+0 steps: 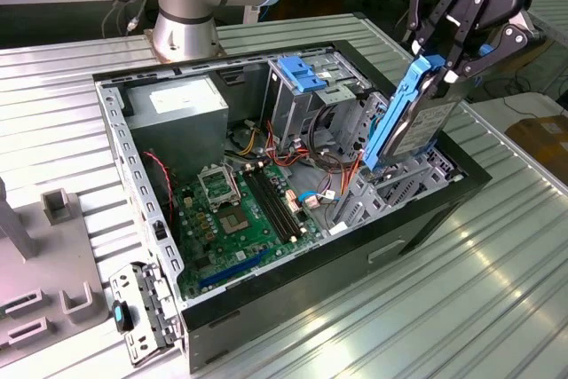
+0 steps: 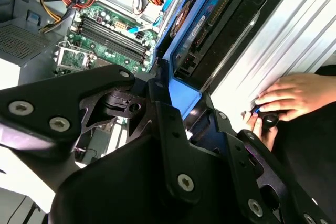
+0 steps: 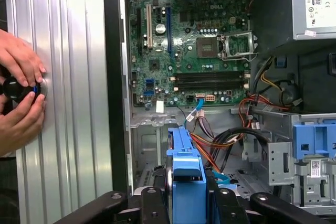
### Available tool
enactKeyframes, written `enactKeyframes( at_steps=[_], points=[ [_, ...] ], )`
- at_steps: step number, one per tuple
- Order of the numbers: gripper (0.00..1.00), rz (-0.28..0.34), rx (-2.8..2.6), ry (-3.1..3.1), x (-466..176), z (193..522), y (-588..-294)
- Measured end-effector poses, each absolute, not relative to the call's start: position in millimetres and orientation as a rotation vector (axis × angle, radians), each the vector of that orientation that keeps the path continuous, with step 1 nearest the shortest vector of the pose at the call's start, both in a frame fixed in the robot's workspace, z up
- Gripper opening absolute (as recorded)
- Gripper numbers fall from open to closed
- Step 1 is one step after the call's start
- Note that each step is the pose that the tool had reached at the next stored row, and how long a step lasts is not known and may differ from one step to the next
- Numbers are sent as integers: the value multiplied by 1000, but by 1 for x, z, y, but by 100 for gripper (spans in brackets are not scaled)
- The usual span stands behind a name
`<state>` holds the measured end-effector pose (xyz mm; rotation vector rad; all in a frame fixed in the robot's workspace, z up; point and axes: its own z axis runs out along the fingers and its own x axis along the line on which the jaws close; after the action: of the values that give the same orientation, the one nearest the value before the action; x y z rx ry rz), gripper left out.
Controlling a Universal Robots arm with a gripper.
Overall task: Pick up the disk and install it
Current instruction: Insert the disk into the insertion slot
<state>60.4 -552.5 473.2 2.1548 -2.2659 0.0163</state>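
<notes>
Exterior view
Hand (image 1: 444, 77): closed on the upper end of the disk (image 1: 410, 126), one finger on each broad face.
Disk: steeply tilted, almost on edge, blue carrier frame towards the exterior view's left; its lower end sits in the drive bay at the corner of the computer case (image 1: 311, 299) on the exterior view's right. Whether it touches the bay floor cannot be told.
Case: lying open on the ribbed metal desk (image 1: 470, 308), with the motherboard (image 1: 240, 210) and power supply (image 1: 173, 108) exposed.
Pale blue bracket (image 1: 297, 73): on the rear cage, apart from the disk.

Second wrist view
Hand (image 2: 181, 95): black links clamped about the disk (image 2: 210, 19), which points away towards the case's edge.
Person's fingers (image 2: 294, 90): resting on the desk around a black knob (image 2: 270, 120).

First wrist view
Disk (image 3: 186, 171): seen edge-on, blue frame uppermost, between the closed fingers of the hand (image 3: 186, 203), over the bay.
Motherboard (image 3: 194, 51): beyond the disk.
Person's fingers (image 3: 21, 61): on the knob (image 3: 13, 87), outside the case.
</notes>
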Motion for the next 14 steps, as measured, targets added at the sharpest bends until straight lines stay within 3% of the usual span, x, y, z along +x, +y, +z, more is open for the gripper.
enactKeyframes(
  at_steps=[14],
  points=[
    [37,17,2155,-2266,61,459,-558]
  ],
)
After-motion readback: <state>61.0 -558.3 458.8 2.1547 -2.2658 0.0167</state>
